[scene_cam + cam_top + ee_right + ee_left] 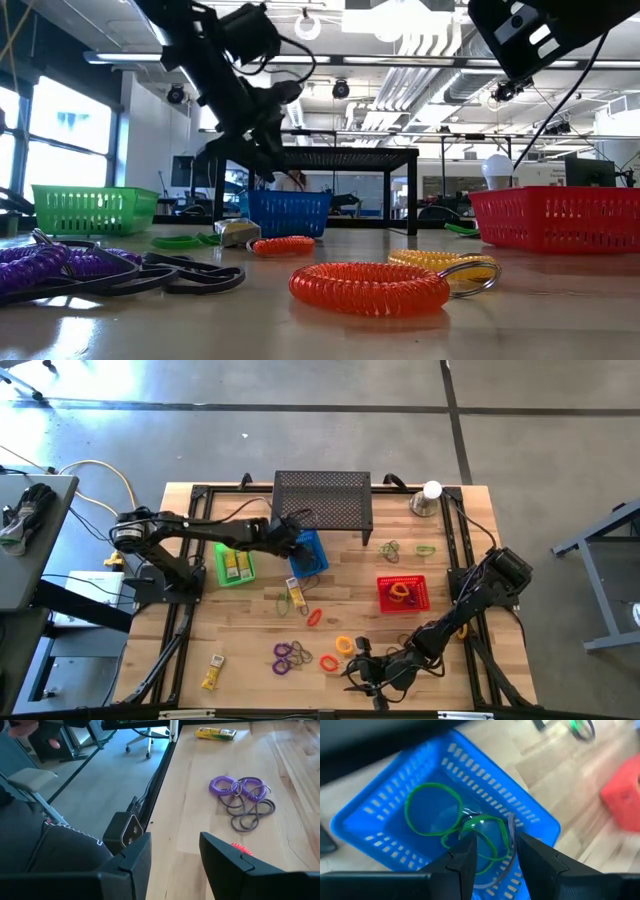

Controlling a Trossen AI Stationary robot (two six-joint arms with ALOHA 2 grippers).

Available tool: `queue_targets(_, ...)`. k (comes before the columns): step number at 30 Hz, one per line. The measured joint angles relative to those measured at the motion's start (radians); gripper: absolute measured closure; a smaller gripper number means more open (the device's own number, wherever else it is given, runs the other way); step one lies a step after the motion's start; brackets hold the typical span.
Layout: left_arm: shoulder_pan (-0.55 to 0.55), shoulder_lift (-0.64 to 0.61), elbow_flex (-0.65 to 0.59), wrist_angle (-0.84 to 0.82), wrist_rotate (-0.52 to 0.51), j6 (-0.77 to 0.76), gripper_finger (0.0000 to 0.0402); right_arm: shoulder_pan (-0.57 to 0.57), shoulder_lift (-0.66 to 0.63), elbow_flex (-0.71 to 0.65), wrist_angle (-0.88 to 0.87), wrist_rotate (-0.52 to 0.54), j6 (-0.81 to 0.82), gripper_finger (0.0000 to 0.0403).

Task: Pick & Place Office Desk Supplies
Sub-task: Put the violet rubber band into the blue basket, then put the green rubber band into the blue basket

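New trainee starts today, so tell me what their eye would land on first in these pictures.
Three bright baskets stand out mid-table: the blue basket, with the left gripper open over green loops inside it, the green basket beside it and the red basket farther right. The right gripper hovers open at the front edge, near the orange and yellow coils.

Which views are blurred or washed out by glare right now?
Left wrist view: red basket and tabletop smeared, blue basket edges soft. Low view: nearest orange coil slightly soft, ceiling lights glaring. High view: glare on the floor, top left. Right wrist view: clear.
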State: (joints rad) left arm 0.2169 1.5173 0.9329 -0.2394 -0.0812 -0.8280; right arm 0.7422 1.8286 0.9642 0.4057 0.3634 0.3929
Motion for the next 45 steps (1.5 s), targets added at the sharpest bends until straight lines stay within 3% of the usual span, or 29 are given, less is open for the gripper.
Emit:
queue_targets(5, 0.041, 0.000, 0.000, 0.000, 0.050, -0.076, 0.0270, 0.000, 0.000, 0.000, -0.006, 0.000, 0.006, 0.0248)
queue_targets(15, 0.046, 0.000, 0.000, 0.001, 0.049, -0.146, 0.0270, 0.000, 0.000, 0.000, -0.027, 0.000, 0.036, 0.0248)
queue_targets(21, 0.053, -0.004, 0.000, 0.004, 0.068, -0.078, 0.0270, 0.000, 0.000, 0.000, -0.028, 0.000, 0.048, 0.0248)
queue_targets(27, 0.034, -0.075, 0.000, 0.111, 0.215, 0.078, 0.0270, 0.000, 0.000, 0.000, -0.036, 0.000, 0.048, 0.0248)
queue_targets(31, -0.053, -0.154, 0.000, 0.098, 0.189, 0.285, 0.0270, 0.000, 0.000, 0.000, -0.037, 0.000, 0.048, 0.0248)
queue_targets(36, -0.245, -0.203, 0.001, 0.007, 0.153, 0.470, 0.0270, 0.000, 0.000, 0.000, -0.040, 0.000, 0.048, 0.0248)
queue_targets(41, -0.431, -0.205, 0.001, -0.174, 0.000, 0.443, 0.0270, 0.000, 0.000, 0.000, -0.035, 0.000, 0.049, 0.0248)
queue_targets(45, -0.520, -0.205, 0.001, -0.363, -0.135, 0.285, 0.0270, -0.003, 0.000, 0.000, -0.027, 0.000, 0.048, 0.0248)
